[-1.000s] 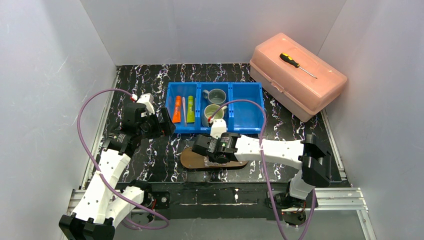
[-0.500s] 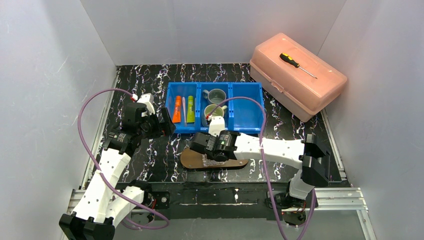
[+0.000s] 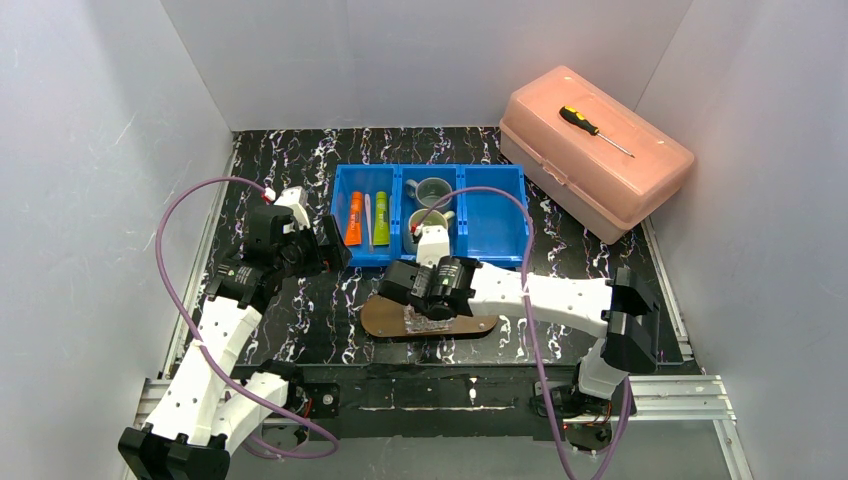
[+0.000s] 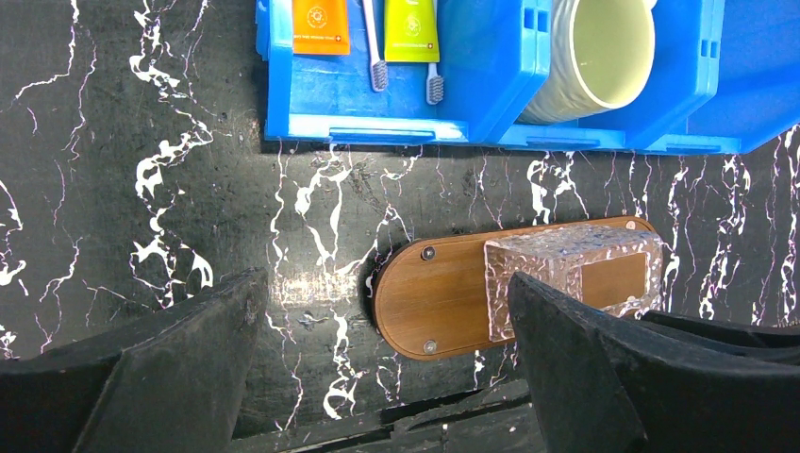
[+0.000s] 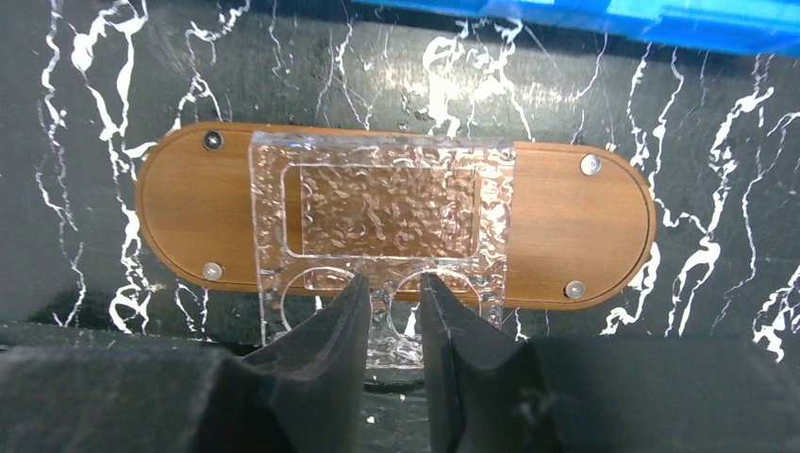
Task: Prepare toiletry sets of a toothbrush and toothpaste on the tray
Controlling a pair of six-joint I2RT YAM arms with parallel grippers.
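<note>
Brown tray (image 5: 585, 217) on counter (image 5: 94, 85) just before blue bin (image 4: 377, 129) holding orange tube (image 4: 321, 24) and green tube (image 4: 410, 28); right claw (image 5: 394, 321) opening over clear holder (image 5: 387, 203) by its near edge on tray; left claw (image 4: 385, 283) spread.

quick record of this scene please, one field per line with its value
tray: wooden board, on the table in front of the blue bin
on tray: clear holder only
right gripper: opening over the clear holder's near edge
left gripper: open, empty, hovers by the bin's left front corner
bin left compartment: orange tube, green tube, two toothbrushes
bin middle compartment: grey mug, pale green mug
aside: pink box, screwdriver on its lid
</note>
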